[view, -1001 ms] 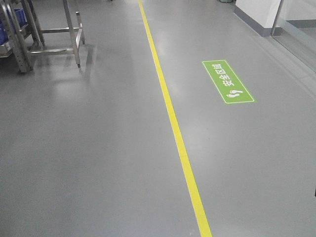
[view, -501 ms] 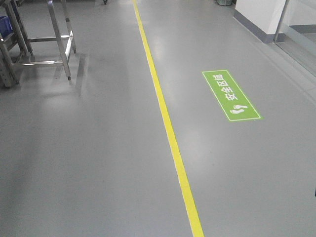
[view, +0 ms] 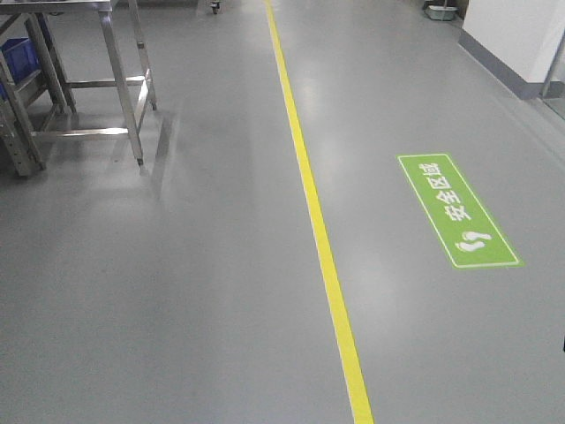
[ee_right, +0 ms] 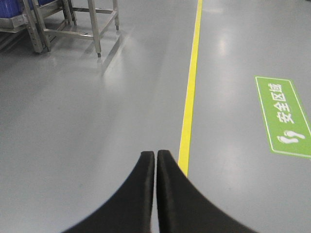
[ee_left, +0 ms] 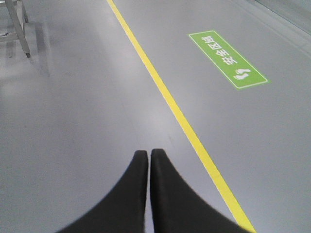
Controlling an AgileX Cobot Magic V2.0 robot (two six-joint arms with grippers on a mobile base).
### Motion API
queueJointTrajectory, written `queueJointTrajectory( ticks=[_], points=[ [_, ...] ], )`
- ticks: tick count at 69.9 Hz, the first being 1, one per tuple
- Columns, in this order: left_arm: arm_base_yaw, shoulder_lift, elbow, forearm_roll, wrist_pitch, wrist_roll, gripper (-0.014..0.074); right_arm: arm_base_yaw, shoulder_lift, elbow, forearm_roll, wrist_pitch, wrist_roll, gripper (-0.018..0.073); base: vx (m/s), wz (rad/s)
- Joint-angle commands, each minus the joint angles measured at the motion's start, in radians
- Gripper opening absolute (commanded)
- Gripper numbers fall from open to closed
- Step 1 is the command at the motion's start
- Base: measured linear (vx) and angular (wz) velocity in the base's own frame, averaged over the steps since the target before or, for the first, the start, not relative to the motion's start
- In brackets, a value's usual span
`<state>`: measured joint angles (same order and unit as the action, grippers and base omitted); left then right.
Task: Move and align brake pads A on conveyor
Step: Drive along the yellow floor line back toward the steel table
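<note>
The brake pads A and the conveyor are out of view in every frame. Only grey workshop floor lies ahead. In the left wrist view my left gripper (ee_left: pixel 148 153) is shut, its two black fingers pressed together with nothing between them, hovering over bare floor left of the yellow line (ee_left: pixel 160 90). In the right wrist view my right gripper (ee_right: pixel 155 154) is shut and empty too, just left of the yellow line (ee_right: pixel 190 87). Neither gripper appears in the front view.
A steel table frame (view: pixel 119 84) stands at the far left, with a rack holding a blue bin (view: pixel 16 57) beside it. A yellow floor line (view: pixel 311 203) runs away down the middle. A green safety sign (view: pixel 456 210) lies on the floor right. A white wall (view: pixel 516 40) borders the far right.
The whole view has shifted as the base moves: the green sign has slid down and right, and the steel frame now sits larger at the upper left.
</note>
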<state>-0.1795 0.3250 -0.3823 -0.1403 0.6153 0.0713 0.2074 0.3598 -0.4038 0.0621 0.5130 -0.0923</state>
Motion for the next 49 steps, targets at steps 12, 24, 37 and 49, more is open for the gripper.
queueJointTrajectory(
  ticks=[12,24,37,49],
  points=[
    [-0.009,0.010,-0.027,-0.009,-0.067,-0.004,-0.0006,-0.001,0.008,-0.026,-0.003,-0.070,-0.006,-0.0003,0.53,0.10],
    [-0.009,0.010,-0.027,-0.009,-0.067,-0.004,-0.0006,-0.001,0.008,-0.026,-0.003,-0.070,-0.006,-0.0003,0.56,0.03],
    [-0.009,0.010,-0.027,-0.009,-0.067,-0.004,-0.0006,-0.001,0.008,-0.026,-0.003,-0.070,-0.006,-0.0003,0.58,-0.02],
    [-0.009,0.010,-0.027,-0.009,-0.067,-0.004,-0.0006,-0.001,0.008,-0.026,-0.003,-0.070,-0.006,-0.0003,0.57,-0.02]
  ],
)
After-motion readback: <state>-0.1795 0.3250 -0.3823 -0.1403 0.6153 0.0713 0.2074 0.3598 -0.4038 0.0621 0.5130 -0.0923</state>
